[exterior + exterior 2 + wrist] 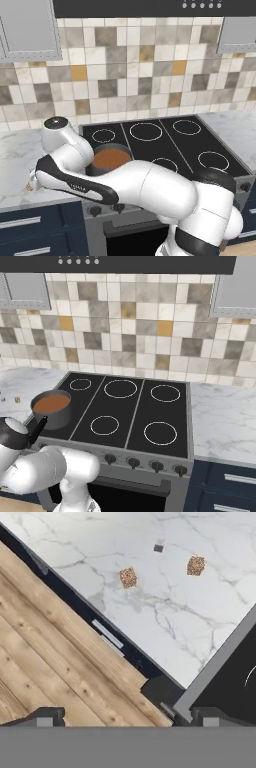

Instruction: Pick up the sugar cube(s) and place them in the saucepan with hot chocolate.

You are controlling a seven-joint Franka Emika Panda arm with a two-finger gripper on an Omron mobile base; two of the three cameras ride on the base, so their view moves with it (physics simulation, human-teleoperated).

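Observation:
Two speckled orange-brown sugar cubes [128, 577] [196, 565] and a paler greyish one [159, 547] lie on the white marble counter [150, 622] left of the stove. One brown cube [18, 400] also appears in the right base view. My gripper [127, 719] hangs open above the counter's front edge, well short of the cubes, with nothing between its fingers. The saucepan with hot chocolate [113, 146] [57, 418] stands on the stove's front left burner, its black handle [40, 428] pointing toward me. My arm hides the pan's front in the left base view.
The black stovetop [165, 140] [125, 406] has several burner rings and a row of knobs [132, 461] along its front. Below the counter edge are dark blue drawers [30, 225] and the wooden floor [50, 662]. More marble counter [225, 411] lies right of the stove.

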